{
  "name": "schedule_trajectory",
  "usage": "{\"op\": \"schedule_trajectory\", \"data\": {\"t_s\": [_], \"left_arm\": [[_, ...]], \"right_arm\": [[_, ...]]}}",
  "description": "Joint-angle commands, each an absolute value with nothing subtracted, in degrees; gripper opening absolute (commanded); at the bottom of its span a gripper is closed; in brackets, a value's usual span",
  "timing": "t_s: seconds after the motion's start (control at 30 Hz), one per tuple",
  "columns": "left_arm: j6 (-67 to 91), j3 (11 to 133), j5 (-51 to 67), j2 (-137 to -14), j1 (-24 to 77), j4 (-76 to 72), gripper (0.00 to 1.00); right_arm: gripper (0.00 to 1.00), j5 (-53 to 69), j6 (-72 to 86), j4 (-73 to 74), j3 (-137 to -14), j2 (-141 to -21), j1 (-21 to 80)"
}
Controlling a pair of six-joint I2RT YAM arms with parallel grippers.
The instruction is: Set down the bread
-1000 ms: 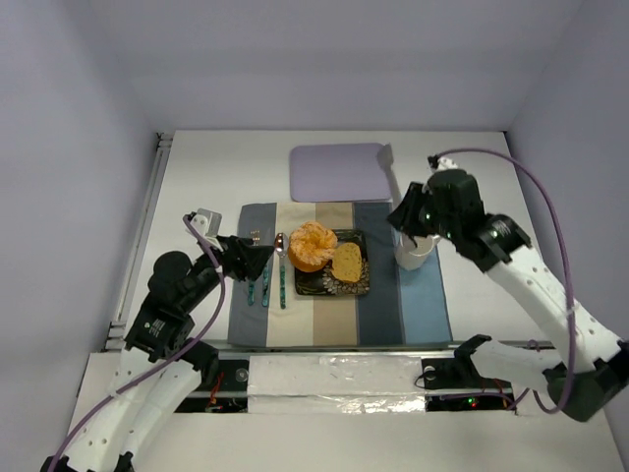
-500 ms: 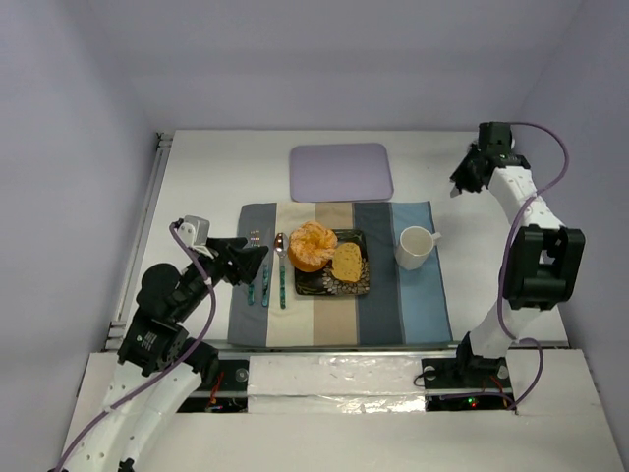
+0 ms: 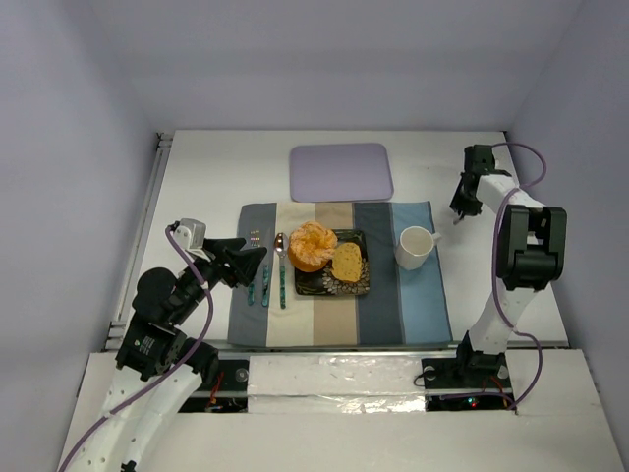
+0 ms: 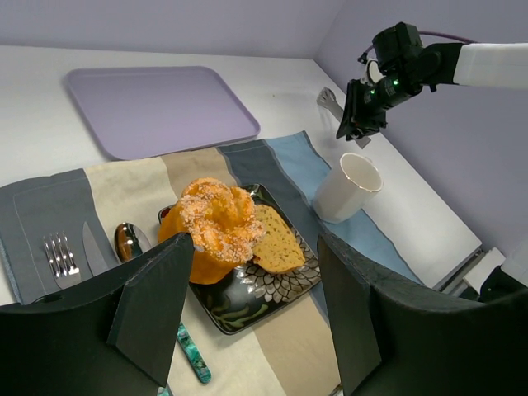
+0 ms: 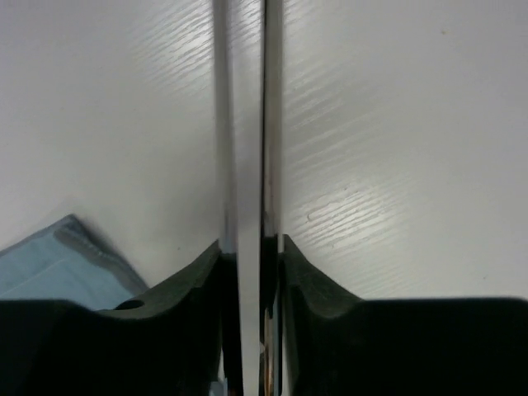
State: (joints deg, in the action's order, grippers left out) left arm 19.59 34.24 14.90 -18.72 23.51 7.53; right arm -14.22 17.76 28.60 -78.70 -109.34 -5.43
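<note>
Right arm had swung off the cup's side to the far right of the table & folded up; left arm barely shifted. Left gripper (image 3: 254, 258) hung open, empty, over the placemat's (image 3: 413, 305) left edge. On the dark plate (image 3: 334, 291) the bread (image 3: 346, 263) lay beside the pastry (image 3: 312, 244), so placing looked done. Best now: keep both arms clear w/o clipping the cup (image 3: 413, 248). Right gripper (image 4: 355, 124) was clamped on a pair of metal tongs (image 4: 330, 101). It showed edge-on in wrist view.
</note>
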Motion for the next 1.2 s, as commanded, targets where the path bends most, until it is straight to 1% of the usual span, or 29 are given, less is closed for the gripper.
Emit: {"op": "schedule_trajectory", "data": {"t_s": [0.0, 0.07, 0.13, 0.2, 0.27, 0.3, 0.33, 0.37, 0.43, 0.5, 0.57, 0.67, 0.77, 0.8, 0.83, 0.87, 0.9, 0.93, 0.97, 1.0, 1.03, 1.07, 1.17], "left_arm": [[19.60, 34.37, 15.73, -18.54, 23.29, 4.75, 0.59], [19.60, 34.45, 15.82, -18.63, 23.29, 4.66, 0.59], [19.60, 34.37, 15.65, -18.72, 23.29, 4.66, 0.59], [19.60, 34.45, 15.73, -19.07, 22.76, 4.75, 0.59], [19.51, 34.37, 15.73, -19.16, 22.76, 4.66, 0.59], [19.51, 34.28, 15.82, -19.25, 22.76, 4.66, 0.59], [19.51, 34.28, 15.82, -19.42, 22.76, 4.66, 0.59], [19.60, 34.19, 15.82, -19.60, 22.76, 4.75, 0.59], [19.60, 34.28, 16.00, -19.69, 22.76, 4.66, 0.59], [19.60, 34.28, 15.82, -19.86, 22.76, 4.66, 0.59], [19.51, 34.19, 15.82, -20.13, 22.76, 4.66, 0.59], [19.60, 34.28, 15.91, -20.39, 22.76, 4.57, 0.60], [20.13, 34.10, 15.47, -20.57, 22.76, 4.66, 0.61], [20.21, 34.19, 15.29, -20.65, 22.76, 4.57, 0.62], [20.48, 34.28, 15.12, -20.74, 22.76, 4.57, 0.63], [20.48, 34.28, 14.68, -20.83, 22.76, 4.57, 0.63], [20.65, 34.36, 14.24, -20.92, 22.76, 4.66, 0.63], [20.74, 34.45, 13.98, -20.92, 22.76, 4.83, 0.64], [20.74, 34.54, 13.63, -21.00, 22.76, 4.92, 0.64], [20.74, 34.54, 13.28, -20.92, 22.76, 4.92, 0.64], [20.74, 34.54, 13.01, -20.92, 22.76, 4.83, 0.64], [20.57, 34.45, 12.66, -20.92, 22.76, 4.75, 0.64], [20.66, 34.37, 12.83, -21.01, 22.76, 4.31, 0.65]], "right_arm": [[0.37, -19.34, 14.41, 24.17, -79.53, -111.08, -5.19], [0.43, -19.51, 14.33, 25.75, -81.38, -113.19, -5.19], [0.46, -19.60, 13.98, 25.49, -81.56, -113.90, -5.19], [0.59, -19.51, 13.89, 25.93, -82.78, -114.69, -5.19], [0.60, -19.43, 14.06, 26.80, -83.67, -115.31, -5.19], [0.65, -19.42, 14.06, 26.89, -83.67, -115.23, -5.19], [0.66, -19.25, 14.06, 26.63, -83.85, -115.05, -5.19], [0.70, -18.99, 14.41, 26.80, -84.11, -114.96, -5.19], [0.72, -18.46, 15.29, 27.86, -85.42, -114.87, -5.19], [0.77, -17.32, 16.61, 27.69, -85.87, -112.86, -5.19], [0.85, -15.57, 18.18, 27.60, -87.26, -111.10, -5.19], [0.87, -13.81, 22.21, 29.35, -89.55, -107.33, -5.19], [0.84, -11.18, 28.09, 25.33, -87.02, -98.46, -4.13], [0.82, -10.21, 29.60, 24.27, -83.88, -95.65, -3.26], [0.79, -8.80, 31.01, 20.86, -81.67, -89.71, -2.03], [0.76, -4.35, 33.46, 18.66, -79.04, -86.43, -1.50], [0.57, -1.52, 34.70, 16.54, -73.45, -83.18, -1.49], [0.39, 1.64, 36.02, 12.09, -70.34, -76.79, -0.71], [0.22, 7.41, 38.65, 9.78, -67.44, -73.68, 0.25], [0.09, 9.82, 39.63, 7.67, -64.37, -70.26, 0.96], [0.00, 11.58, 40.42, 2.77, -58.25, -66.74, 2.10], [0.00, 14.39, 41.73, 0.81, -55.49, -59.92, 4.37], [0.00, 19.84, 42.89, -1.58, -48.79, -52.84, 7.64]]}}
